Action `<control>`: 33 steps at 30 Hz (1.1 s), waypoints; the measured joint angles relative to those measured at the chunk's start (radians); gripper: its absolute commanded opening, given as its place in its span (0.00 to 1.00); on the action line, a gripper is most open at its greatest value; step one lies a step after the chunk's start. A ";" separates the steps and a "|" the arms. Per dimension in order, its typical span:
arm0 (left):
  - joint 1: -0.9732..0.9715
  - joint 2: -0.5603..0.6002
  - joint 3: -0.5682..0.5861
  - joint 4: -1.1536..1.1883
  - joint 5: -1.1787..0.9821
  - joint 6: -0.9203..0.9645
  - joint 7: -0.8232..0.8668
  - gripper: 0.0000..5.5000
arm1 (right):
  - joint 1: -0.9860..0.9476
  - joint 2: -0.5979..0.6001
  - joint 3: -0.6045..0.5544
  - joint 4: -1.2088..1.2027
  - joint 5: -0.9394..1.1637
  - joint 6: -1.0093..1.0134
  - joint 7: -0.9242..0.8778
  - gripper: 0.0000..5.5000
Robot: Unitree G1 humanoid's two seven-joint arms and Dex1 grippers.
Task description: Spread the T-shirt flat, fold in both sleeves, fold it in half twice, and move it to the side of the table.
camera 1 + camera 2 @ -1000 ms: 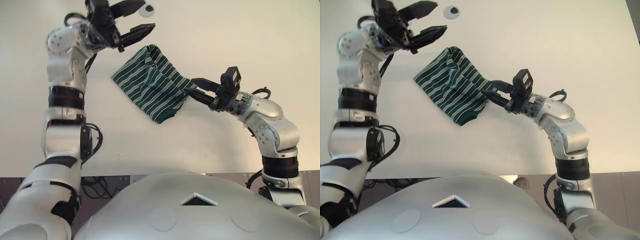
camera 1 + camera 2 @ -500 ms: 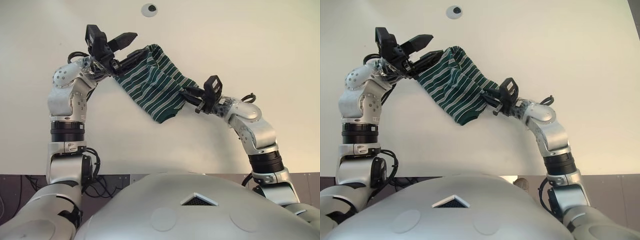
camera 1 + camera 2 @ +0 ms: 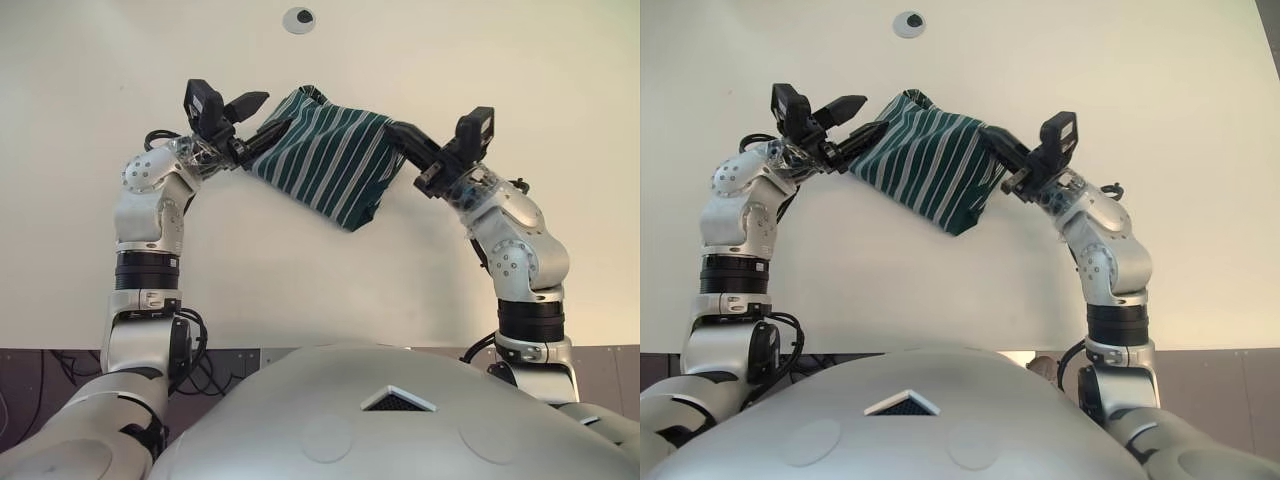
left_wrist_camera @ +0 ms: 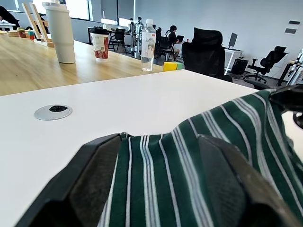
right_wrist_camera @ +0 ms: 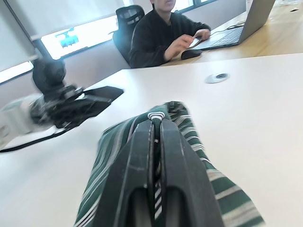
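The green T-shirt (image 3: 330, 160) with white stripes hangs bunched above the white table (image 3: 520, 70), held up by my right gripper alone. My right gripper (image 3: 395, 130) is shut on the shirt's right upper edge; in the right wrist view its fingers (image 5: 142, 156) press together on a fold of the cloth (image 5: 106, 161). My left gripper (image 3: 258, 118) is open at the shirt's left edge. In the left wrist view its two fingers (image 4: 94, 161) stand wide apart with striped cloth (image 4: 161, 189) lying between them. The shirt's lower corner droops toward the table.
A round grey cable grommet (image 3: 298, 19) sits in the table at the far middle. The table's front edge (image 3: 300, 348) runs just ahead of my body. Beyond the table, a wooden desk carries cups (image 4: 60, 33) and a bottle (image 4: 148, 45).
My right gripper has raised the shirt and carried it up and to the right. My left gripper came down from near the grommet, and its open fingers now straddle the shirt's left edge.
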 measured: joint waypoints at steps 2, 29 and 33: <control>-0.006 -0.037 -0.018 0.054 0.049 -0.038 0.053 0.54 | -0.023 0.031 -0.024 0.090 -0.018 -0.028 -0.042 0.00; -0.229 -0.259 0.011 0.528 0.203 -0.267 0.452 0.54 | -0.327 -0.044 -0.053 0.636 -0.435 -0.622 -0.428 0.13; -0.214 -0.306 0.110 0.252 0.002 -0.277 0.396 0.54 | -0.331 0.068 0.037 0.447 -0.276 -0.401 -0.244 0.13</control>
